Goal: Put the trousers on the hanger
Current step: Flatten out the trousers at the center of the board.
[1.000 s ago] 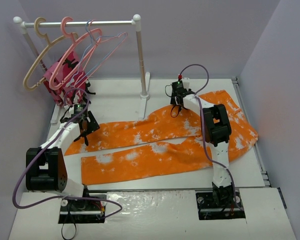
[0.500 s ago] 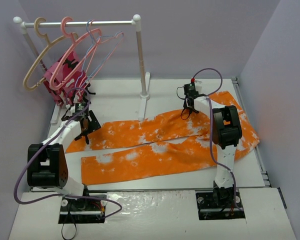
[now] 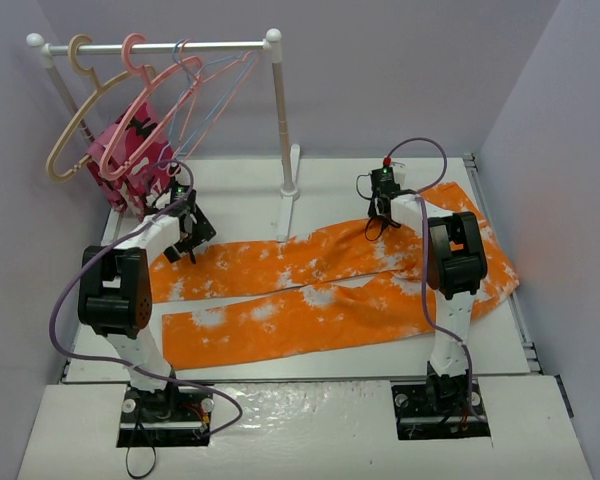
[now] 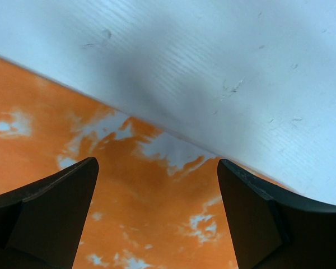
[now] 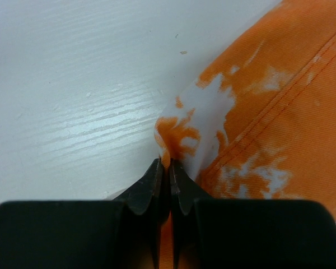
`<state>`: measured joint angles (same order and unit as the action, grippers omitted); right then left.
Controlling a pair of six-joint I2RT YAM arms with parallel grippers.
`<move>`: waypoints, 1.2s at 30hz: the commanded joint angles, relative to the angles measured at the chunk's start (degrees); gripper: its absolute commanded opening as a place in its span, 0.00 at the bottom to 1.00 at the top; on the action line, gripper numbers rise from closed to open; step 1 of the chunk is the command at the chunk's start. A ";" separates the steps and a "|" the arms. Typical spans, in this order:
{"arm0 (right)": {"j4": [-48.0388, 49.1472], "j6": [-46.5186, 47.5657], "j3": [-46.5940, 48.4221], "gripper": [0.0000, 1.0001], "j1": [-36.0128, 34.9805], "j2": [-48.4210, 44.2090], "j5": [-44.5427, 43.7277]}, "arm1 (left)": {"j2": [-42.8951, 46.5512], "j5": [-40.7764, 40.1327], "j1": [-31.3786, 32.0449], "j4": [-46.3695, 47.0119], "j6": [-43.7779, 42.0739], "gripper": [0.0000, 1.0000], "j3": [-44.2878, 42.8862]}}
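Now the right jaws are pressed together, and they pinch a small fold of the trousers [image 5: 280, 112] at the cloth's far edge. The rest of the cloth spreads away from those jaws, flat on the white surface [image 3: 240, 195]. Bare surface lies on their other side.

The left jaws are spread wide and hold nothing. The orange cloth lies right under them and between them, and its edge runs slantwise just ahead of the tips. Past that edge there is only bare surface.

The trousers [image 3: 320, 290] lie long and flat from one set of jaws to the other. The wide top part is by the right jaws, and the two leg ends are by the left jaws. So each arm has one end of the long cloth close by.

The hanger [image 3: 127, 112] is up on the rail [image 3: 155, 46], above and beyond the left jaws and well apart from the right jaws. The left arm [image 3: 145, 240] is much nearer to it. The trousers probably have to travel lengthwise toward that side, leg ends first. The left jaws likely need to close on the leg edge below them before the cloth can be lifted.
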<state>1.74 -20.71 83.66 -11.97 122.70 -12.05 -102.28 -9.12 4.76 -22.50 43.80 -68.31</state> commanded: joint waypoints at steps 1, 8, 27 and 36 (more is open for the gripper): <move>-0.69 0.96 -1.72 0.00 0.38 -3.69 2.84 | -3.21 -2.83 1.26 -0.47 3.49 0.86 -5.36; -0.21 1.24 -2.85 0.00 0.54 -5.11 3.00 | -5.45 -4.64 1.55 -4.20 3.54 0.85 -4.95; 0.10 1.69 -2.94 0.00 1.40 -9.52 2.89 | -10.28 -7.63 1.14 -13.78 -1.91 0.00 -11.41; -0.01 1.65 1.53 0.00 3.51 -14.73 2.32 | -3.57 -11.73 -0.27 -14.95 -3.78 0.00 -15.69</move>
<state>0.59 -19.54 80.64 -10.86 114.01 -7.12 -111.46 -14.01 6.22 -34.42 42.42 -79.77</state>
